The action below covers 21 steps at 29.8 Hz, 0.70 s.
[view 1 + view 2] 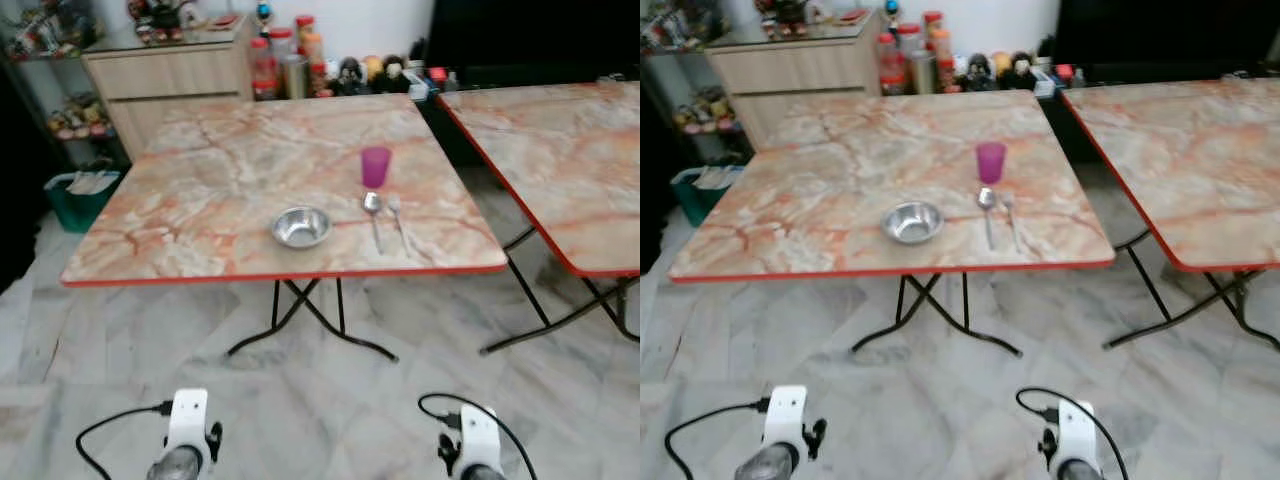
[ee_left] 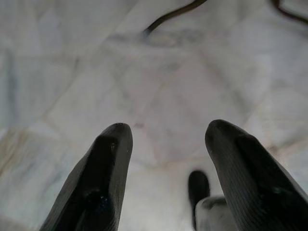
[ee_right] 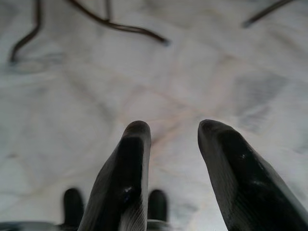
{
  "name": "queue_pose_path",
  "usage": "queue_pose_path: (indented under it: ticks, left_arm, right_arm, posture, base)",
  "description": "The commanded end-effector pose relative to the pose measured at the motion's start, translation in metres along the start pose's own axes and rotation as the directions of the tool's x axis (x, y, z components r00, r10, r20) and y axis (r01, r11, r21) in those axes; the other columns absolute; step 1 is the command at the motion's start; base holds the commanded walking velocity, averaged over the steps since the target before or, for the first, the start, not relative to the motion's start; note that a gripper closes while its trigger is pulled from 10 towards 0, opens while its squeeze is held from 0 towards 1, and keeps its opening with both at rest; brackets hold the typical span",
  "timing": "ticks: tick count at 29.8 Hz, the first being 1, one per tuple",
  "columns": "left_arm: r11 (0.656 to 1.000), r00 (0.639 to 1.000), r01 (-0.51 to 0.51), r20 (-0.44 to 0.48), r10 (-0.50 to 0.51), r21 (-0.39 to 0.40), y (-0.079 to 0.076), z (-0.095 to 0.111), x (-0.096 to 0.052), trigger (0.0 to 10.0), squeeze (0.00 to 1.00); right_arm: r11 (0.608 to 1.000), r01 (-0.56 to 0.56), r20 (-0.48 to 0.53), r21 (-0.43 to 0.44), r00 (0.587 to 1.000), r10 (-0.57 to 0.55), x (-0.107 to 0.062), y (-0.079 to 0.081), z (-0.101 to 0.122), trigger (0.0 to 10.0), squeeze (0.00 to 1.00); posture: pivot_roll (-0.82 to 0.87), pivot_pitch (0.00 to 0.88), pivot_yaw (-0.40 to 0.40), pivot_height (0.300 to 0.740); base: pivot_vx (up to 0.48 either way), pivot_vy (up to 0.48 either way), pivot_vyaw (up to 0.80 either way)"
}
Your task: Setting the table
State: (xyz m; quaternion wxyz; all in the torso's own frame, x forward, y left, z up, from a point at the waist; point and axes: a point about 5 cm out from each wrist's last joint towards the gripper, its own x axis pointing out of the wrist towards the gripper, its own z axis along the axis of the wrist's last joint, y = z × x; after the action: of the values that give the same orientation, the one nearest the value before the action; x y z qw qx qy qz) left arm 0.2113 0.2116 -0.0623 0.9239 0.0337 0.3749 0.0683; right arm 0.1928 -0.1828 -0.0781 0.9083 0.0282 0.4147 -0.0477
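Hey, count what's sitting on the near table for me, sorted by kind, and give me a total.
Metal bowl: 1
Purple cup: 1
Spoon: 1
Fork: 1
Total: 4, all on the near table.

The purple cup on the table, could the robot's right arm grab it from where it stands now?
Probably not yet. The purple cup sits well back on the table, and the right gripper hangs low over the floor, short of the table's edge.
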Motion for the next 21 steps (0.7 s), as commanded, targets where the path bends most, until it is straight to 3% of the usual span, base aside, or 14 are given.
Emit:
queue_pose_path:
  ticks: [1,21]
  left_arm:
    - [1.000,1.000,0.000,0.006,0.000,0.005,-0.0021,0.0023,0.0006,10.0,0.00]
    - [1.000,1.000,0.005,-0.004,-0.005,0.017,-0.0022,-0.0021,-0.0006,10.0,0.00]
  right_arm:
    - [1.000,0.007,-0.007,-0.008,1.000,-0.008,-0.0004,-0.0033,-0.0011,10.0,0.00]
    - [1.000,0.006,-0.016,-0.019,1.000,-0.007,-0.0012,-0.0047,-0.0042,10.0,0.00]
  posture:
    - [0.04,0.000,0.036,0.740]
    - [0.03,0.000,0.044,0.740]
  base:
    - [0.281,0.000,0.00]
    - [0.279,0.000,0.00]
